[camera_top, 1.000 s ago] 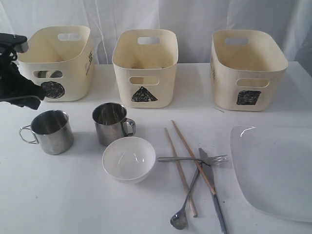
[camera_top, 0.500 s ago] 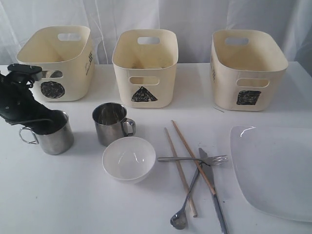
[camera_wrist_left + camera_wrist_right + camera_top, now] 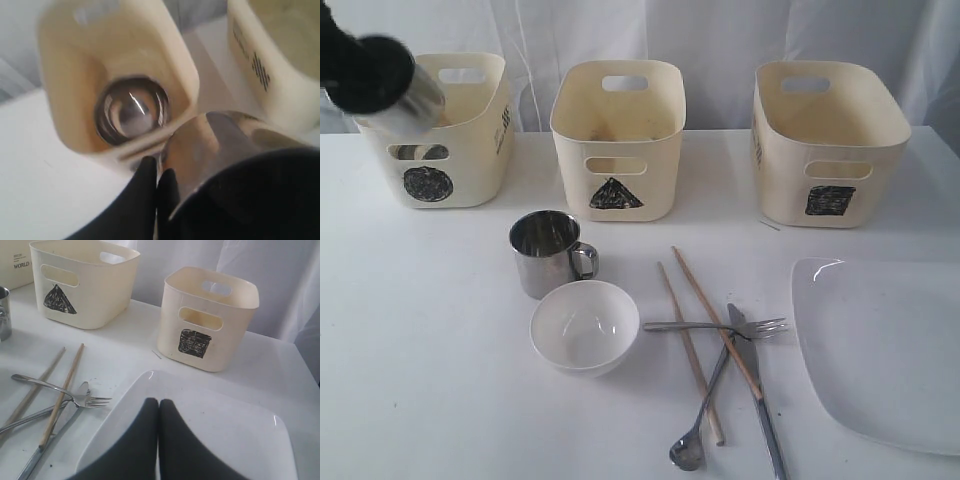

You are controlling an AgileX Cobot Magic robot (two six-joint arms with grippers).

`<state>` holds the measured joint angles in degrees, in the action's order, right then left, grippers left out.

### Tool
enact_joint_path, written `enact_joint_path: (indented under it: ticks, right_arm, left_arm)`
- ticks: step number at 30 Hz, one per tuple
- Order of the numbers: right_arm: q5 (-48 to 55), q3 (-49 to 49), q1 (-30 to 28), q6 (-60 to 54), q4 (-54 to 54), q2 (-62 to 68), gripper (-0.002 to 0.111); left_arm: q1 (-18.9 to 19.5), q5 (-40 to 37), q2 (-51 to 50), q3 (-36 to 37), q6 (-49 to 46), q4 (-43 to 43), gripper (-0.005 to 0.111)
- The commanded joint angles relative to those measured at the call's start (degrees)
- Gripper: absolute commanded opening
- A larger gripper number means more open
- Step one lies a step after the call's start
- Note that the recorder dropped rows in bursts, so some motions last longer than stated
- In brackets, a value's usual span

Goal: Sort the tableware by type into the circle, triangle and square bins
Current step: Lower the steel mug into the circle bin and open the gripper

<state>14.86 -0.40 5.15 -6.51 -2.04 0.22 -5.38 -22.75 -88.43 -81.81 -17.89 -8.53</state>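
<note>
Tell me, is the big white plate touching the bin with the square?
Apart. The exterior view shows bare table between the plate and the square bin.

Steel mug (image 3: 220,145) held by end effector (image 3: 158,167), steel bowl (image 3: 132,107) in bin (image 3: 181,60)

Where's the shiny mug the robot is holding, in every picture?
Exterior view: the steel mug, top left, in the left gripper by the circle bin.
Left wrist view: lower right, big and close, beside the circle bin's rim.
Right wrist view: not in it.
Shared landmark: the circle bin.
</note>
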Motion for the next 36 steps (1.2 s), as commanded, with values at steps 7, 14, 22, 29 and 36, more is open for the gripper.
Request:
enact_joint_path:
  ticks: [7,14,22,29,36]
  right_arm:
    - [0.02,0.40,0.16,0.30,0.08,-0.22,0.000]
    - [0.02,0.40,0.16,0.30,0.08,-0.22,0.000]
    - [0.02,0.40,0.16,0.30,0.08,-0.22,0.000]
    - [0.13,0.40,0.16,0.30,0.08,-0.22,0.000]
    - [0.13,0.40,0.16,0.30,0.08,-0.22,0.000]
  left_arm:
    - [4.06,9.66,-23.22,-22.13,3.57,1.55,0.000]
    - [4.01,11.14,-37.98,-34.01,5.25,1.55,0.000]
    - [4.01,5.39,-38.17,-34.34,5.99,-0.80,0.020]
    - [4.01,-2.65,-32.91,-34.34,5.43,-1.57,0.043]
    - [3.32,-16.91,-21.63,-31.02,2.22,-2.65,0.040]
